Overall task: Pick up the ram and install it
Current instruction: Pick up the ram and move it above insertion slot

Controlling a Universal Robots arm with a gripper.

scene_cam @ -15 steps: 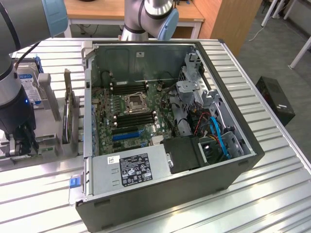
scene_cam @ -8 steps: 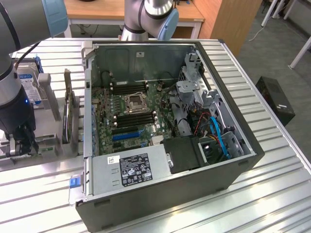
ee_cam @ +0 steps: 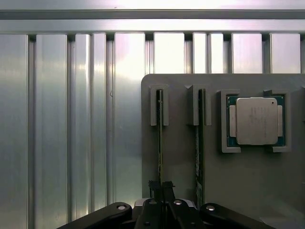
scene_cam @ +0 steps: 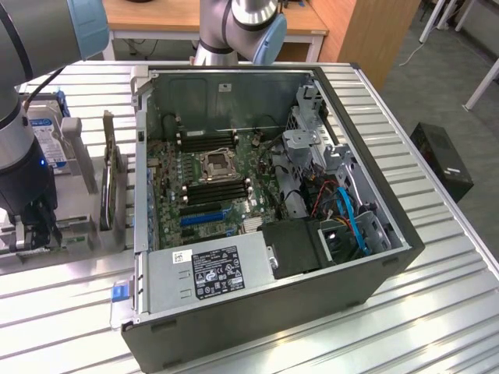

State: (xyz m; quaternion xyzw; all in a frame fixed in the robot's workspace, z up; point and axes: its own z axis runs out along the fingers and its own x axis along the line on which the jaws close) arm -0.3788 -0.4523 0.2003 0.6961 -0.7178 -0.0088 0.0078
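Takes in, from the exterior view, a slatted metal table (scene_cam: 437, 312) with an open computer case (scene_cam: 226, 97) lying on it, motherboard (scene_cam: 168, 210) facing up, black memory slots (scene_cam: 214, 191) near its middle, a power supply (scene_cam: 210, 273) at six o'clock inside the case and blue cables (scene_cam: 352, 222) at three o'clock. Finds the robot arm (scene_cam: 15, 117) at nine o'clock of the case, reaching down over a grey fixture (scene_cam: 82, 226) that also carries a hard drive (scene_cam: 48, 136) and an upright expansion card (scene_cam: 113, 187). Places the gripper (scene_cam: 35, 227) low on that fixture, masking whatever sits beneath. Gets from the wrist view what the arm blocks there: two slotted brackets (ee_cam: 159, 105), each with a thin stick on edge, and a processor (ee_cam: 256, 120) in a recess beside them. Catches the fingers (ee_cam: 153, 187) drawn narrow, pinched on the ram (ee_cam: 159, 138) standing in its bracket, with the second stick (ee_cam: 199, 143) just beside, between ram and processor.
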